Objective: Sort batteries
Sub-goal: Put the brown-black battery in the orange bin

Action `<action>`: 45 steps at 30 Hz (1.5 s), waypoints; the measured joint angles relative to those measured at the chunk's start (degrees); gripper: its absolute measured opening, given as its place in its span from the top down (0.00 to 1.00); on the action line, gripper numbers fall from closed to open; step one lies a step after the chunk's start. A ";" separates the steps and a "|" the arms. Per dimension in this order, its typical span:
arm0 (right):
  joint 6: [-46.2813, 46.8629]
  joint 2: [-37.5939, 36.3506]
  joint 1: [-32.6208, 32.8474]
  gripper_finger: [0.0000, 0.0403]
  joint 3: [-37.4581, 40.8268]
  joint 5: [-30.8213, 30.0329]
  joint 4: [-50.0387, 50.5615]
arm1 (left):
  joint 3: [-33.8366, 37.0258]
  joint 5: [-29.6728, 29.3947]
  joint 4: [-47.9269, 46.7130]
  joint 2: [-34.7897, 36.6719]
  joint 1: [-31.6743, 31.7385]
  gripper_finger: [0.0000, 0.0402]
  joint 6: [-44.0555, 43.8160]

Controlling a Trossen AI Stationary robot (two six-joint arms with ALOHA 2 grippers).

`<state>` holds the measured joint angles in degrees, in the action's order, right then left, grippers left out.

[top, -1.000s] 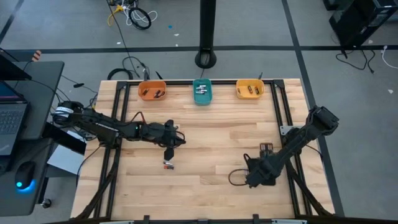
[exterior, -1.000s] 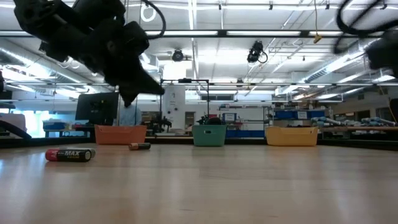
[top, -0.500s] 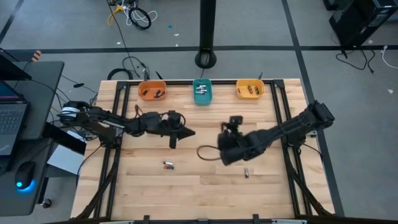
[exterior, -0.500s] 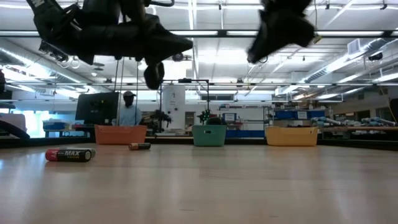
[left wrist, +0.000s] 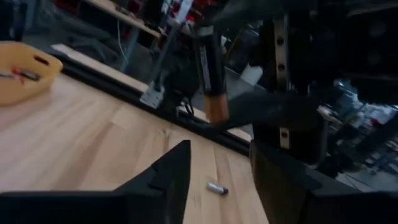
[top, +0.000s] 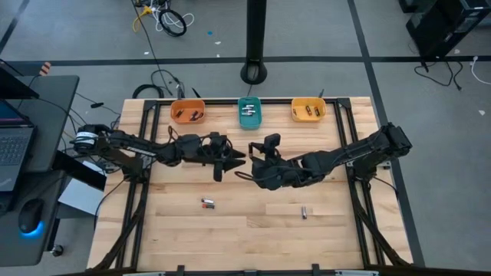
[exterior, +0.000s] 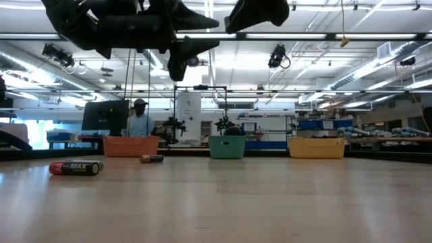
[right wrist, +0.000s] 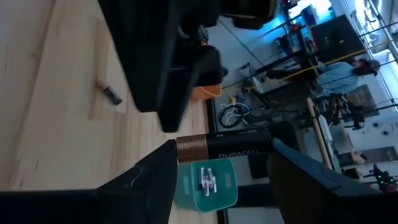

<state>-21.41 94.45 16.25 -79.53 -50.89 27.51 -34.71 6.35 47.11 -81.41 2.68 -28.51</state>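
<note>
- A black Duracell battery (right wrist: 224,148) with a copper-coloured end is held in the air above the middle of the table (top: 253,230), in front of the teal bin (top: 249,113).
- The battery is gripped end to end between the two fingers of the right gripper (right wrist: 222,157); in the left wrist view it (left wrist: 209,74) is seen upright, copper end down.
- The left gripper (left wrist: 221,149) is placed just beside the right one, facing it; its fingers are spread apart and nothing is seen between them.
- In the high view the two grippers are seen almost tip to tip, the left (top: 230,159) reaching in from the orange bin's side and the right (top: 257,159) from the yellow bin's side.
- A red-and-black battery (top: 207,203) marked "MAX" is lying on the table nearer the front edge, on the left arm's side.
- A small silver battery (top: 304,212) is lying on the table on the right arm's side, well apart from the red-and-black one.
- Three bins are lined up along the far edge: the orange bin (top: 186,113), the teal bin and the yellow bin (top: 308,110); cells are seen in each.
- A person (exterior: 140,118) is seen in the room behind the table.
</note>
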 joint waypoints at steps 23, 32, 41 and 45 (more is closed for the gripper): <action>-2.67 0.00 -0.02 0.44 0.00 0.85 -2.14 | -6.15 -2.08 0.20 -3.82 0.48 0.52 7.54; -2.67 0.00 -0.02 0.45 0.00 1.02 -2.20 | -7.16 -0.70 1.01 -4.52 0.44 0.68 8.52; -2.52 0.00 -0.04 0.49 0.02 1.47 -1.67 | -7.25 -0.58 1.70 -4.50 0.39 0.86 12.08; -2.56 0.00 -0.03 0.53 0.02 1.50 -1.75 | -7.23 -0.44 1.60 -4.50 0.44 0.86 12.46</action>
<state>-23.97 94.45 16.22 -79.50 -49.40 25.76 -41.93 5.91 48.71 -85.91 3.11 -16.05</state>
